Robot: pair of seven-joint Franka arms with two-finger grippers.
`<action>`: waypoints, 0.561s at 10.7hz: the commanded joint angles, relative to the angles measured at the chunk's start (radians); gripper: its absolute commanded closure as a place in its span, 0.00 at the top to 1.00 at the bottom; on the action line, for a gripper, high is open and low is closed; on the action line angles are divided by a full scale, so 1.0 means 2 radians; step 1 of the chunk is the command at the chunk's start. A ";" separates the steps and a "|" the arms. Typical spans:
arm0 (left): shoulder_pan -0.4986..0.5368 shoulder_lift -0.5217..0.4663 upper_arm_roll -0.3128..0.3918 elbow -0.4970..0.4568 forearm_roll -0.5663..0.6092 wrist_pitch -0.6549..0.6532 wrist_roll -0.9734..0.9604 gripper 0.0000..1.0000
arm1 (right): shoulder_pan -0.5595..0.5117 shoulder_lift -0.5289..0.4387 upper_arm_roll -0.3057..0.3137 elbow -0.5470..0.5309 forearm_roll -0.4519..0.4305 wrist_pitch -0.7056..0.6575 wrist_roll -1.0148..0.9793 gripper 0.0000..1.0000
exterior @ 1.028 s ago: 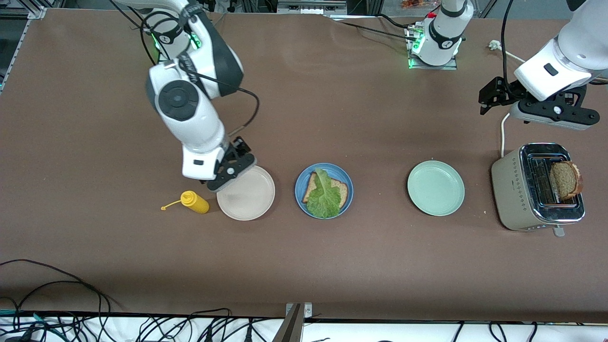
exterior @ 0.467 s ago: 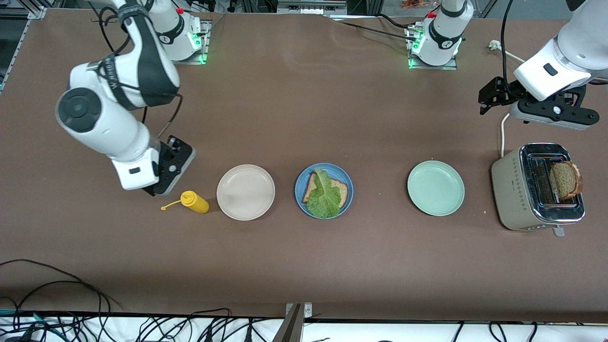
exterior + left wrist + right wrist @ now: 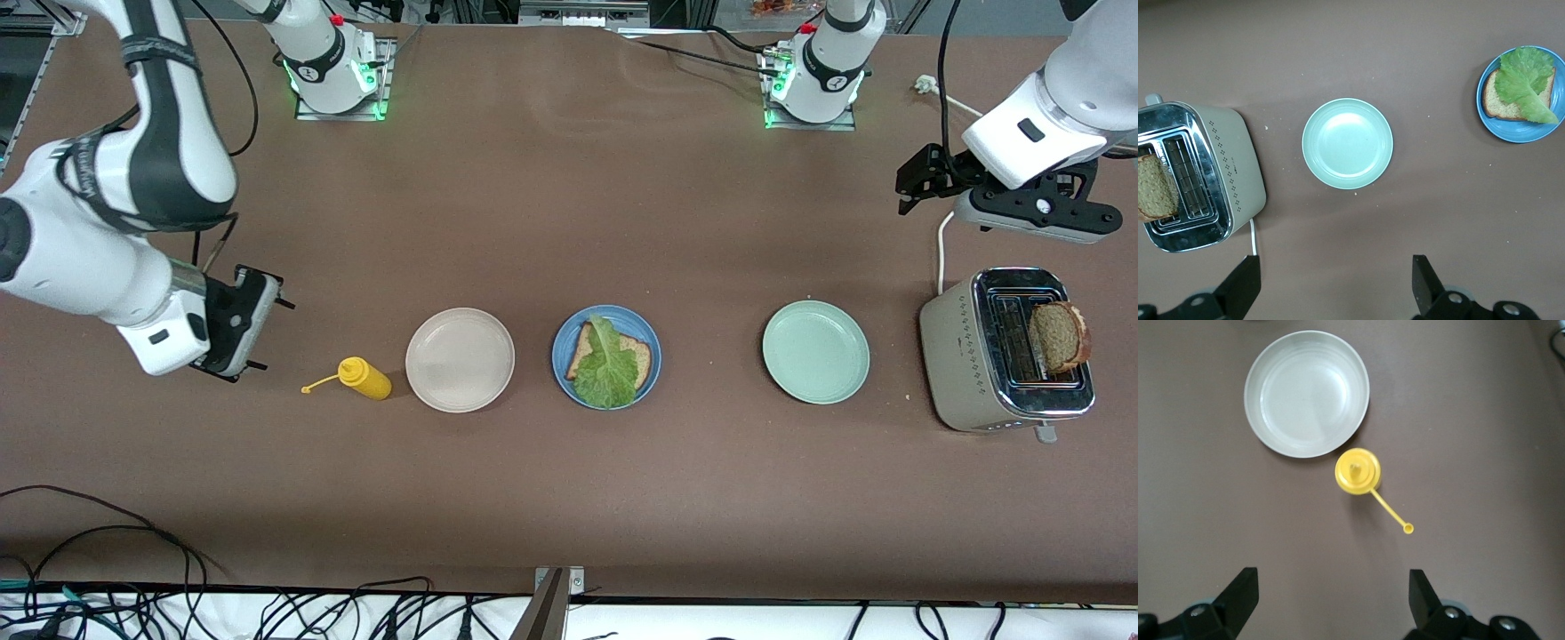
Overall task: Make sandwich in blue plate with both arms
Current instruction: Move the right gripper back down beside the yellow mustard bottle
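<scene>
Half-made sandwich on the blue plate, both hands open and empty.

The blue plate (image 3: 606, 357) holds 1 bread slice (image 3: 633, 356) under lettuce (image 3: 608, 368), between a beige plate (image 3: 460, 359) and a green plate (image 3: 815, 351). 1 more slice (image 3: 1058, 337) stands in the toaster (image 3: 965, 356). The right hand (image 3: 233, 325) hangs over the surface (image 3: 569, 204) near the yellow bottle (image 3: 364, 378); the left hand (image 3: 996, 196) hovers by the toaster.
</scene>
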State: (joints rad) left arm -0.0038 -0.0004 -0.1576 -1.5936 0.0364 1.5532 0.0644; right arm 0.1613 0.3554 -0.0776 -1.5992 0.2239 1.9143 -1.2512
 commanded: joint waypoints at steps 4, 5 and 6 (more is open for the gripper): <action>0.002 0.002 0.000 0.006 -0.008 -0.006 -0.003 1.00 | -0.094 0.066 0.009 0.001 0.136 -0.011 -0.221 1.00; 0.003 0.002 0.001 0.006 -0.012 -0.006 -0.003 1.00 | -0.104 0.082 0.010 0.003 0.156 -0.011 -0.250 1.00; 0.012 0.002 0.001 0.005 -0.024 -0.006 -0.003 1.00 | -0.111 0.100 0.010 0.006 0.173 -0.010 -0.275 1.00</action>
State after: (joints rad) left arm -0.0032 0.0000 -0.1565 -1.5935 0.0350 1.5532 0.0644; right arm -0.0168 0.4939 -0.0770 -1.6025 0.4874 1.8993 -1.6837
